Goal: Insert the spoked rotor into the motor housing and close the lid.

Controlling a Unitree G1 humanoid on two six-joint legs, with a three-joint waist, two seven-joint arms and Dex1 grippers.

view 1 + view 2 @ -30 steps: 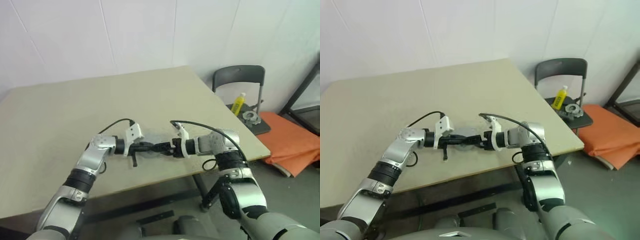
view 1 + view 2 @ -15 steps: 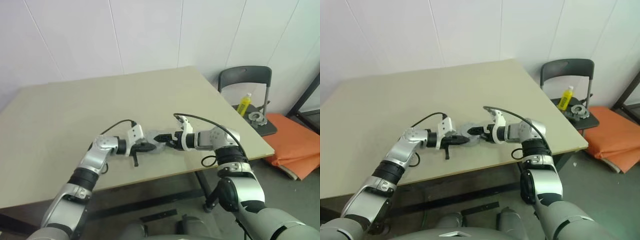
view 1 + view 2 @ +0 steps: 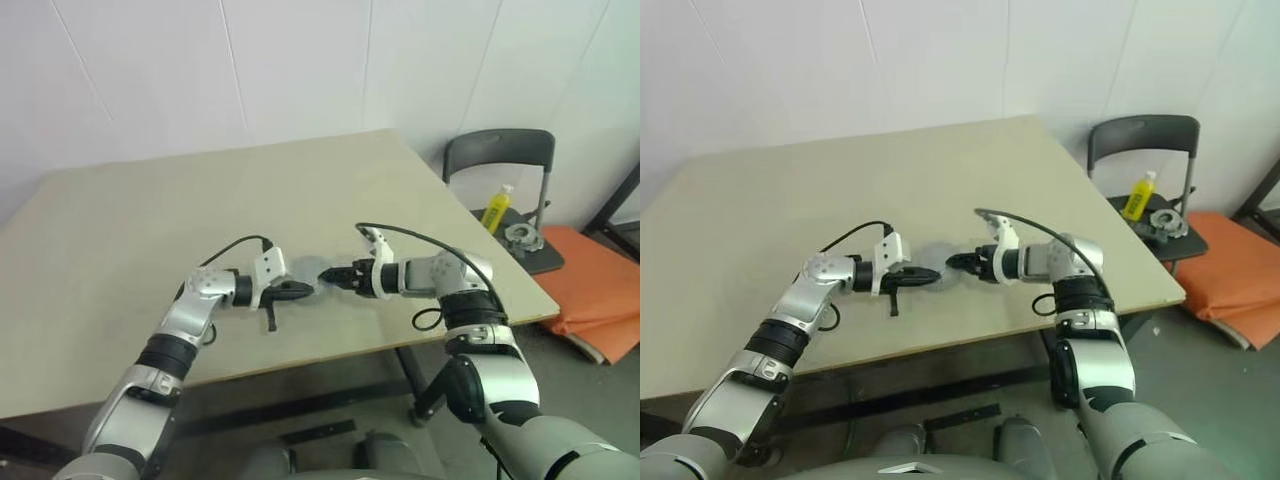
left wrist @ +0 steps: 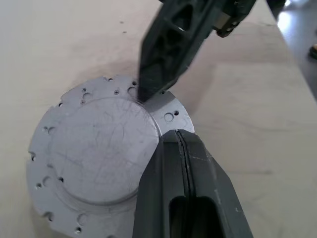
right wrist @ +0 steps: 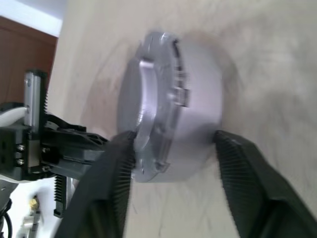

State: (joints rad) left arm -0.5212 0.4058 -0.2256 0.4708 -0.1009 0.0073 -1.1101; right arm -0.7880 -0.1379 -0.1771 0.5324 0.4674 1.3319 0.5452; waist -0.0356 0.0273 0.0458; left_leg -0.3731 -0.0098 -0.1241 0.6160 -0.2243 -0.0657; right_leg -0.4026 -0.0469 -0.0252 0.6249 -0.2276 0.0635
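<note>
The motor housing (image 3: pixel 313 271), a short round silvery cylinder, stands on the table between my two grippers. Its upper face (image 4: pixel 94 158) is a flat silver plate with small holes round the rim. Whether that plate is the lid I cannot tell, and the windings are hidden. The spoked rotor is out of view. My left gripper (image 3: pixel 303 291) is shut with nothing in it, its tips (image 4: pixel 182 136) lying on the plate's edge. My right gripper (image 5: pixel 171 139) straddles the housing (image 5: pixel 188 114), a ribbed pad (image 5: pixel 119 148) closing in on each side. One right finger (image 4: pixel 163 44) touches the rim.
The beige table (image 3: pixel 150 220) has wide bare room behind and left of the housing; its right edge (image 3: pixel 530 300) lies close to my right arm. Beyond it a grey chair (image 3: pixel 497 160) carries a yellow bottle (image 3: pixel 497 208) and a metal part (image 3: pixel 520 238), beside an orange mat (image 3: pixel 595 300).
The right gripper's fingers, spread wide before, have drawn in partway towards the housing's sides. The left gripper stays shut in place. The head view has shifted a little.
</note>
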